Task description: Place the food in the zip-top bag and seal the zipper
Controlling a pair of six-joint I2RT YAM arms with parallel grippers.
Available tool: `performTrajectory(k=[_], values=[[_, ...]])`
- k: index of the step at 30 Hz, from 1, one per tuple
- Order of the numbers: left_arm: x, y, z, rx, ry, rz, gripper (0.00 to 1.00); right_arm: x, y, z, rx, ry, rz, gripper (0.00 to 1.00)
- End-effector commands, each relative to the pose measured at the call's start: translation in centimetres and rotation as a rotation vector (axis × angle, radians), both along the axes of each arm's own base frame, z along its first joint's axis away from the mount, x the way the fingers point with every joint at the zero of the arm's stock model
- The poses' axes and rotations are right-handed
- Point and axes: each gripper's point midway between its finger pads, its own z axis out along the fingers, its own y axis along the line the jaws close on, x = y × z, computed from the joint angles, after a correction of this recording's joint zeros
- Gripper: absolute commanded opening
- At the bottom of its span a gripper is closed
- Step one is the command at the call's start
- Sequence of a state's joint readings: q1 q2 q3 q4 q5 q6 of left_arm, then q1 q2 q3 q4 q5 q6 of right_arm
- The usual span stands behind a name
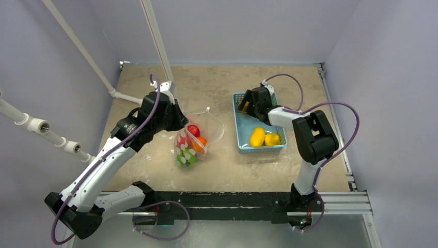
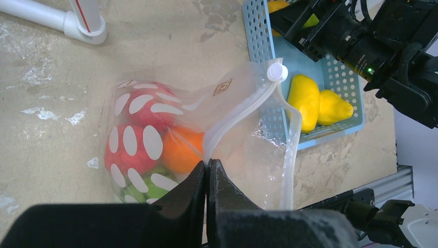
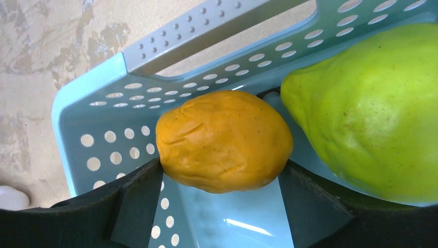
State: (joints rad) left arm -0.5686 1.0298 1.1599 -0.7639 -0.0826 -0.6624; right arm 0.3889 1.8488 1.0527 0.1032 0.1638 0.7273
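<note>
The zip-top bag (image 1: 199, 137) lies mid-table, clear with white dots, holding red (image 1: 193, 130), orange (image 1: 201, 140) and green (image 1: 186, 157) food. My left gripper (image 2: 208, 164) is shut on the zipper (image 2: 237, 116) at the bag's mouth, which gapes open; its white slider (image 2: 277, 72) sits at the far end. My right gripper (image 3: 219, 166) is open inside the light-blue basket (image 3: 93, 93), one finger on each side of an orange fruit (image 3: 224, 139) on the basket floor. A yellow-green fruit (image 3: 372, 108) lies right beside it.
Two yellow fruits (image 1: 257, 136) (image 1: 272, 139) lie at the near end of the basket (image 1: 236, 124), right of the bag. White pipes (image 1: 31, 124) (image 1: 160, 46) cross the left and back. Walls enclose the table on three sides.
</note>
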Motion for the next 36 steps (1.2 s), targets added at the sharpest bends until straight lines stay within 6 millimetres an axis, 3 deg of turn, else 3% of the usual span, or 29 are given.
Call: performTrajectory(k=[1,6,16,18,20,22,26,30,36], values=[[0.9,-0.1,1.0,-0.024,-0.041,0.017,0.00,2.3,0.4,3.1,0.052,-0.095,-0.022,0.80],[0.9,-0.2,1.0,-0.028,-0.040,0.016,0.00,2.2,0.3,3.9,0.048,-0.114,-0.023,0.66],[0.8,-0.3,1.0,-0.038,-0.043,0.012,0.00,1.3,-0.8,6.3,0.029,-0.172,-0.031,0.18],[0.7,-0.3,1.0,-0.042,-0.040,0.010,0.00,1.0,-1.0,6.7,0.027,-0.178,-0.033,0.13],[0.7,-0.4,1.0,-0.048,-0.040,0.009,0.00,0.9,-1.0,7.0,0.023,-0.180,-0.030,0.20],[0.6,-0.4,1.0,-0.052,-0.040,0.007,0.00,0.8,-1.1,7.3,0.023,-0.181,-0.030,0.42],[0.6,-0.5,0.9,-0.053,-0.037,0.005,0.00,0.9,-1.1,8.3,0.032,-0.195,-0.041,0.74],[0.7,-0.6,0.8,-0.054,-0.036,0.003,0.00,1.4,-1.1,8.0,0.033,-0.181,-0.058,0.86],[0.8,-0.6,0.8,-0.048,-0.037,-0.002,0.00,2.5,-0.5,5.9,0.071,-0.119,-0.098,0.89]])
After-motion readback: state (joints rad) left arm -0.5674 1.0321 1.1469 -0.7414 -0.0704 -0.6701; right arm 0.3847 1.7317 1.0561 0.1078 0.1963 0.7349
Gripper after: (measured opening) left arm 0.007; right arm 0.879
